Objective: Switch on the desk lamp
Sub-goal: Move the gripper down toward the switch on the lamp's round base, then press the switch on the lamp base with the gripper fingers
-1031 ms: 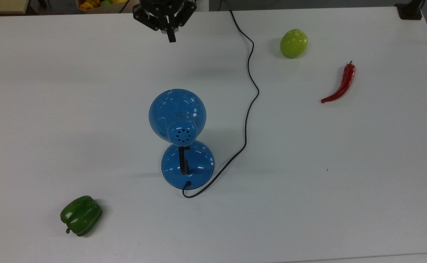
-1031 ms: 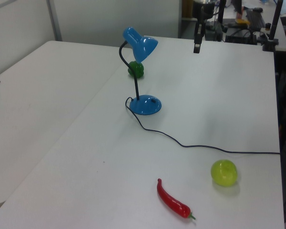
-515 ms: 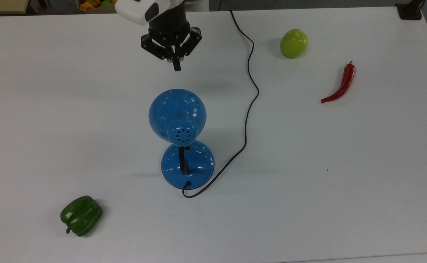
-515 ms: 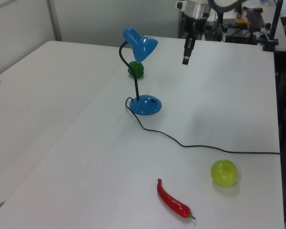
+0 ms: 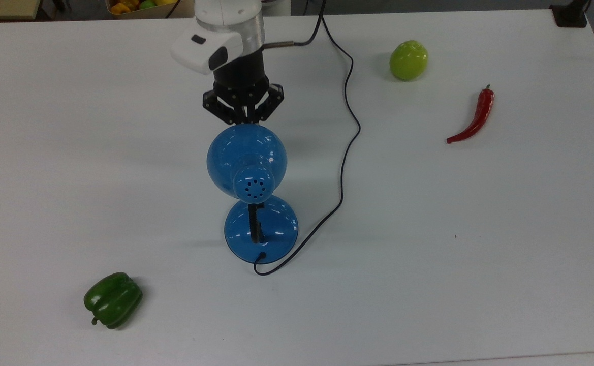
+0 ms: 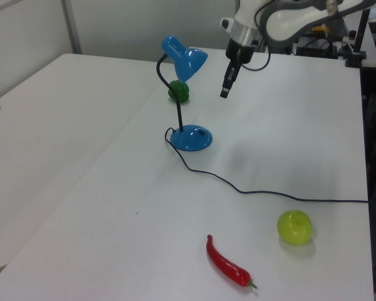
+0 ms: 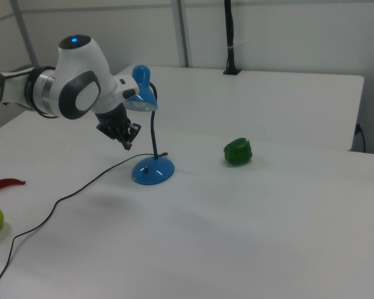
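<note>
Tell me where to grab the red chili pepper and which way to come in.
Grip the red chili pepper across its thicker upper body, just below the green stem, coming straight down from above. It lies flat on the white table with open space around it. It is long, curved and tapers to a thin tip, so closing across the narrow width at the fat end probably holds best.

My gripper (image 5: 246,121) is matt black, and the casing (image 5: 206,47) above it is glossy white plastic. The lamp (image 5: 246,158) looks like glossy blue metal, with bright reflections. The table (image 5: 479,229) is smooth matt white. The chili (image 5: 474,118) and green pepper (image 5: 112,299) shine waxily.
</note>
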Controlling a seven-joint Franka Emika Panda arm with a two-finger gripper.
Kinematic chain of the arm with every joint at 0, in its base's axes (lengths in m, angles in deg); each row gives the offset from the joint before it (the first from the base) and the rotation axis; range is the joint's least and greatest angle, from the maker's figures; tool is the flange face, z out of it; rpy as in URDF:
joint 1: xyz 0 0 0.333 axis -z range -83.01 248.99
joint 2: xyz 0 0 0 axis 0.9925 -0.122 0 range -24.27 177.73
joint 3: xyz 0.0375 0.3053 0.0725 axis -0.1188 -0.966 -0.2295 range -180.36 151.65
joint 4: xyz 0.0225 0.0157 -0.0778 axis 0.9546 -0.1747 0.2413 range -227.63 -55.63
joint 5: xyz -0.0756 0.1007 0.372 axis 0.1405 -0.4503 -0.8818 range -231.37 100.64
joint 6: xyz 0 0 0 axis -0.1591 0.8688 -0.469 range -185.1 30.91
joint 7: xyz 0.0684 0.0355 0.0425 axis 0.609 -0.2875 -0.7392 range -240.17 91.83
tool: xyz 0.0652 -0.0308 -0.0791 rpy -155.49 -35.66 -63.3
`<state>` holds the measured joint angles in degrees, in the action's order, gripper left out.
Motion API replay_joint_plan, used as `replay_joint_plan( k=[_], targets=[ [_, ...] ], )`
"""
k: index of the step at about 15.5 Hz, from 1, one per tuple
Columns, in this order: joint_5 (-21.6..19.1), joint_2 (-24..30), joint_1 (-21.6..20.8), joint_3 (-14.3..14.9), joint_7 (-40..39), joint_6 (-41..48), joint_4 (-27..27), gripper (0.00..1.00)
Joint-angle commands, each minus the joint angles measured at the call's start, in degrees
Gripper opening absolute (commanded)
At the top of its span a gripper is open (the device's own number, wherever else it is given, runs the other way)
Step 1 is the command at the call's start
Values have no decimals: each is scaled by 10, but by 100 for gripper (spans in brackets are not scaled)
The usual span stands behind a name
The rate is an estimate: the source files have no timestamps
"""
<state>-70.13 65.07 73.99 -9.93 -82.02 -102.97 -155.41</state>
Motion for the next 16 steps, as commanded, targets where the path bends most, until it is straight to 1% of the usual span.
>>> replay_joint_plan(
  k=[1, 8, 12, 16],
  targets=[
    [-11, -24, -10, 4, 21, -60, -6, 0],
    [-11, -75, -17, 3, 42, -161, -6, 0],
    [-10, -96, -22, 3, 43, -192, -6, 0],
    [-6, -114, -26, 3, 43, -200, -6, 0]
  ],
)
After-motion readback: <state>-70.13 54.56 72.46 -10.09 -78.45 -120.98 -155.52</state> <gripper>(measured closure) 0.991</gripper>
